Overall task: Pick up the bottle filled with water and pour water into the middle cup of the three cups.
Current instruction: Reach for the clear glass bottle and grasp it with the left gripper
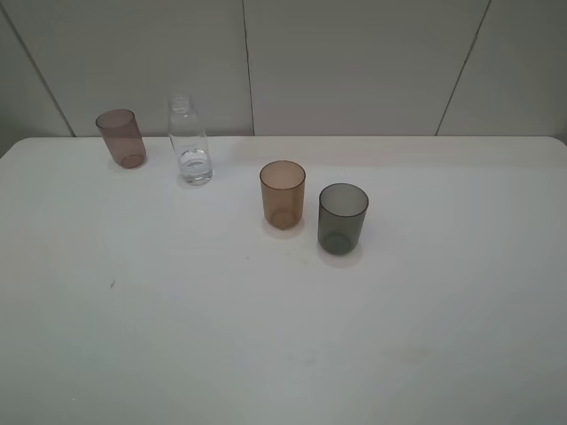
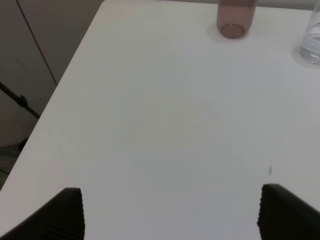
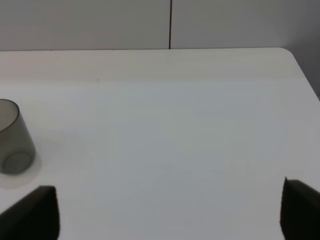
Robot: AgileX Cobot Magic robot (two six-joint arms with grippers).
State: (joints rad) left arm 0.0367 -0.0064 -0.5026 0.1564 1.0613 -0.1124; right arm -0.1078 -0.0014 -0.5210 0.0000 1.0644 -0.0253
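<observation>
The clear bottle (image 1: 190, 142), with a little water at its bottom, stands upright at the back left of the white table (image 1: 266, 345). The mauve-brown cup (image 1: 121, 137) stands to its left. The amber middle cup (image 1: 282, 194) stands near the centre, with the dark grey cup (image 1: 342, 218) close by on its right. No gripper shows in the exterior view. In the left wrist view my left gripper (image 2: 170, 212) is open and empty, well short of the mauve cup (image 2: 235, 17) and the bottle (image 2: 311, 42). In the right wrist view my right gripper (image 3: 170, 212) is open and empty, with the grey cup (image 3: 14, 137) off to one side.
A pale panelled wall (image 1: 354, 62) runs behind the table. The table's left edge (image 2: 60, 85) shows in the left wrist view, with dark floor beyond. The table's far right corner (image 3: 290, 55) shows in the right wrist view.
</observation>
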